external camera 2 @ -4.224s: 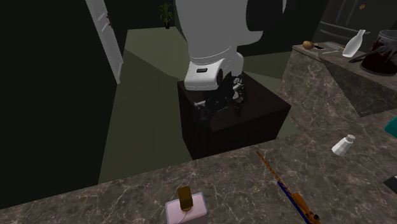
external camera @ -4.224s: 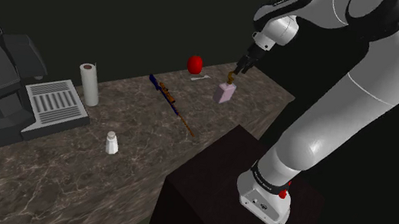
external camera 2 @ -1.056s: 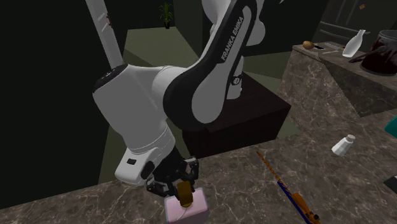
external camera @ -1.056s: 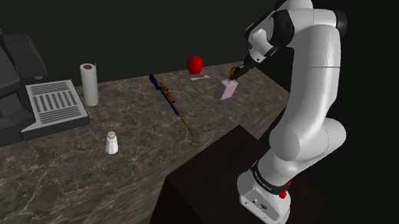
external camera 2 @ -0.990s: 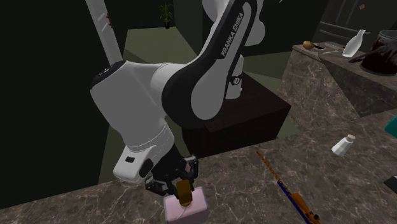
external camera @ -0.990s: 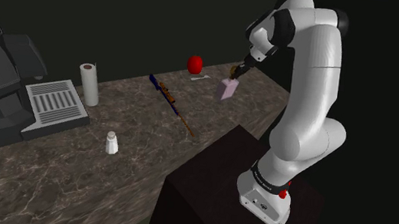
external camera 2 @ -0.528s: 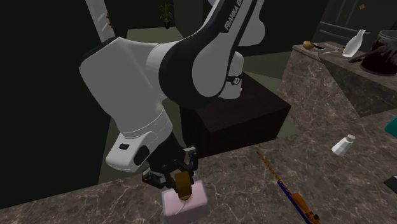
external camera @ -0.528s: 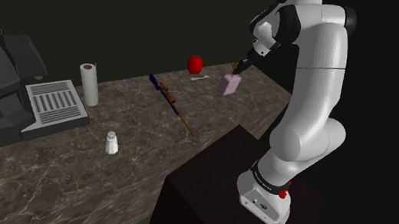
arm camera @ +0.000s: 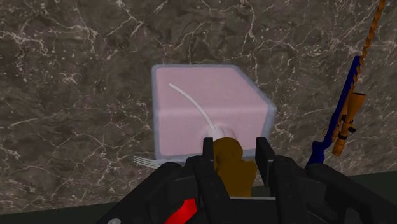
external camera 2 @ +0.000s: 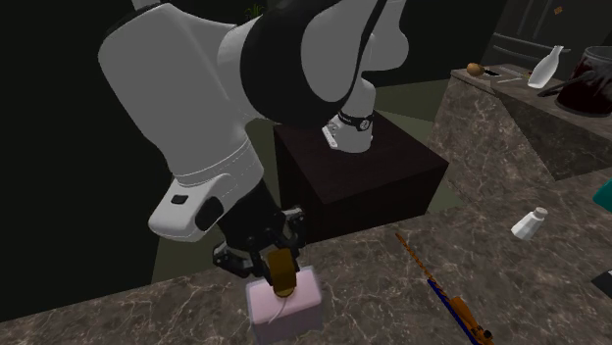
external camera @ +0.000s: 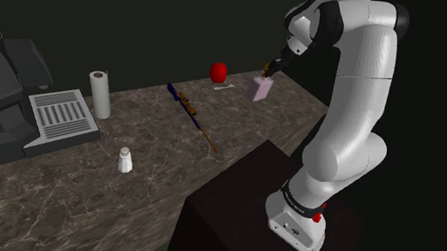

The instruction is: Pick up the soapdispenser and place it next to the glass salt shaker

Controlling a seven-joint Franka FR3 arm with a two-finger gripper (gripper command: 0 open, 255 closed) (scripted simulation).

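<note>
wrist view: end effector pinches brown pump of pink soap dispenser

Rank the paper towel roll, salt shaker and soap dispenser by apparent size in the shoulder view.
Largest: paper towel roll.
Then soap dispenser and salt shaker, which look about alike; the dispenser is farther off, so I won't rank them.

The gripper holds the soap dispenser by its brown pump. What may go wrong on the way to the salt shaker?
1. The gripper clasps only the brown pump of the pink soap dispenser; the body hangs below and may swing or slip.
2. The long blue-and-brown rod lies between it and the salt shaker; a low carry might strike it.
3. The small shaker may topple if nudged.
</note>
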